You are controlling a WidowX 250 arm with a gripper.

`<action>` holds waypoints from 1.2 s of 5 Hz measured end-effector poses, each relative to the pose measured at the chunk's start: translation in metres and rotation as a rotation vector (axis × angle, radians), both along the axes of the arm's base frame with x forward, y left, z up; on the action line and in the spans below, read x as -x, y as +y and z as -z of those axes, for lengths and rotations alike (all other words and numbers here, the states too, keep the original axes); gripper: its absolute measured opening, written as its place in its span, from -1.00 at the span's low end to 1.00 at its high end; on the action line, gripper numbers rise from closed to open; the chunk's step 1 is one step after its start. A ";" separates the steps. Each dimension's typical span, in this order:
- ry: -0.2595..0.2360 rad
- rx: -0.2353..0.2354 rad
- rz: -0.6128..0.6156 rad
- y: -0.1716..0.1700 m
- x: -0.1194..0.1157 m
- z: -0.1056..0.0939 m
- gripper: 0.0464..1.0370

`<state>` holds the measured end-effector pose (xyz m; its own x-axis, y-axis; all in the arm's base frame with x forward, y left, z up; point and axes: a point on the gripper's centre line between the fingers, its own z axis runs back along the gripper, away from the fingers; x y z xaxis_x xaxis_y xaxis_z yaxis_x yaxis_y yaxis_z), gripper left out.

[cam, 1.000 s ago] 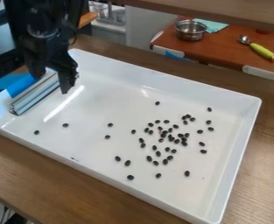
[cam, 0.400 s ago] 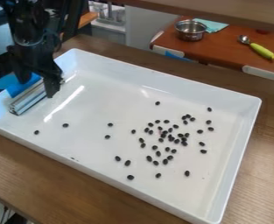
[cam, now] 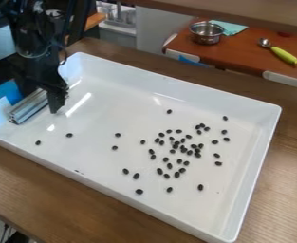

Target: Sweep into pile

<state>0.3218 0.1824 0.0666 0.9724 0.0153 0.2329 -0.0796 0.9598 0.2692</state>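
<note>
The black gripper [cam: 40, 95] hangs low over the tray's left end, its two fingers apart on either side of a silvery ribbed metal bar [cam: 29, 107]. One finger comes down on the bar's right side; the other is partly hidden behind it. Whether they touch the bar I cannot tell. The bar lies slanting by the left wall of the white tray [cam: 152, 76]. Many small black beans [cam: 176, 174] are scattered over the tray's right half, densest right of centre. A few stray beans [cam: 69, 135] lie farther left.
Raised walls surround the tray, which stands on a brown wooden table [cam: 74, 199]. A blue piece [cam: 6, 91] shows beside the bar. On a reddish table behind are a metal pot [cam: 206, 34] and a green-handled scoop [cam: 283, 55].
The gripper has moved left and lower, from right of the bar to over it. The tray, with its beans, has shifted very slightly left since the last earlier frame.
</note>
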 end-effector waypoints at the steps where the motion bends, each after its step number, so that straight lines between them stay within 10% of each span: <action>1: 0.010 -0.004 -0.004 0.002 0.000 0.000 0.22; 2: 0.006 0.016 0.002 0.003 0.001 0.001 -0.34; 6: 0.084 0.027 0.112 -0.018 0.032 0.004 -0.38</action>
